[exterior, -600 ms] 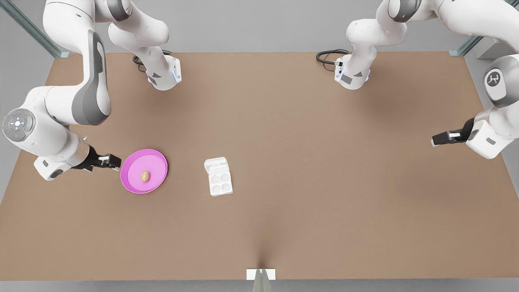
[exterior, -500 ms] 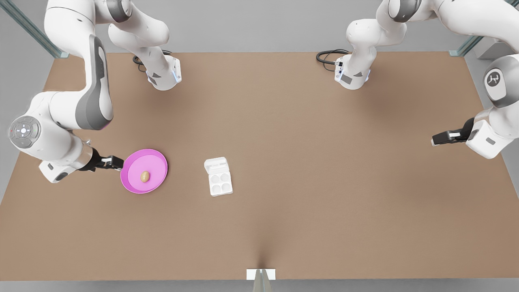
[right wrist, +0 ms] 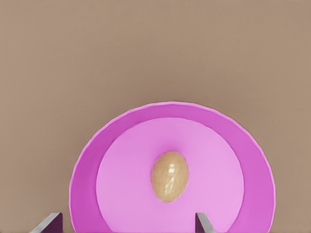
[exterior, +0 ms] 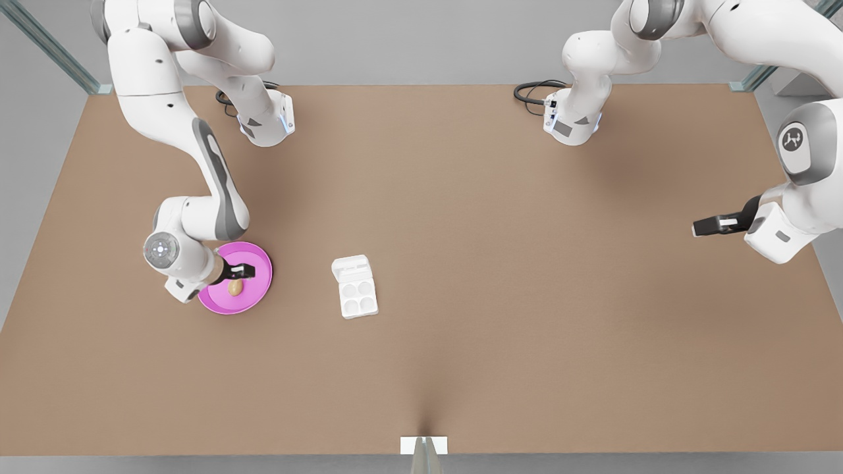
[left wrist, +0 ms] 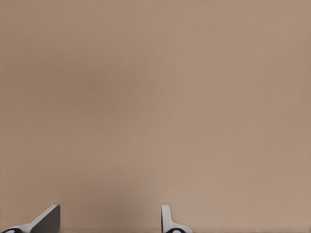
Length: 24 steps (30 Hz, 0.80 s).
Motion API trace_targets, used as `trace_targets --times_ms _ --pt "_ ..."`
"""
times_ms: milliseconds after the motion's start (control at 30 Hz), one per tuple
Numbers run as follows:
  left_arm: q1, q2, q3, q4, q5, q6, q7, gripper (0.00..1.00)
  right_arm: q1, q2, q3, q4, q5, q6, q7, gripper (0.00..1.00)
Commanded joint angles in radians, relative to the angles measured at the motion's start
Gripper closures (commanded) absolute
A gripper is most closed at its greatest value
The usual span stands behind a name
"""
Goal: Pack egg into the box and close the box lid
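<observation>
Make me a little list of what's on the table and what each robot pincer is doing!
egg: lying on the pink plate, not gripped
box: white four-cup egg carton, cups empty, right of the plate in the front view
box lid: open, tilted up
right pincer: open, over the plate, hovering by the egg
left pincer: open, waiting over bare table at the front view's right
task progress: egg not yet packed
</observation>
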Motion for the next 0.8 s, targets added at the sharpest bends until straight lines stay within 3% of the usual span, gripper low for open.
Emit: trace_targets --times_ms 0,400,667,733,767 --pt "0.0 0.0 0.0 0.0 0.0 0.0 0.0 0.0 -0.002 0.006 0.0 -0.005 -0.002 0.014 -0.011 0.0" --pt "-0.002 0.0 0.0 -0.002 -0.001 -0.008 0.002 0.0 -0.023 0.118 -0.002 -0.032 -0.004 0.172 -0.083 0.0" --pt "-0.002 0.0 0.0 -0.006 -0.001 -0.009 0.003 0.0 -0.02 0.129 0.0 -0.051 -0.004 0.174 -0.094 0.0" --pt "-0.002 0.0 0.0 -0.009 -0.001 -0.017 0.005 0.0 -0.022 0.129 0.0 -0.048 -0.004 0.174 -0.094 0.15" --pt "0.0 0.0 0.002 -0.009 -0.001 -0.028 0.006 0.0 -0.023 0.129 0.0 -0.048 -0.004 0.174 -0.094 0.17"
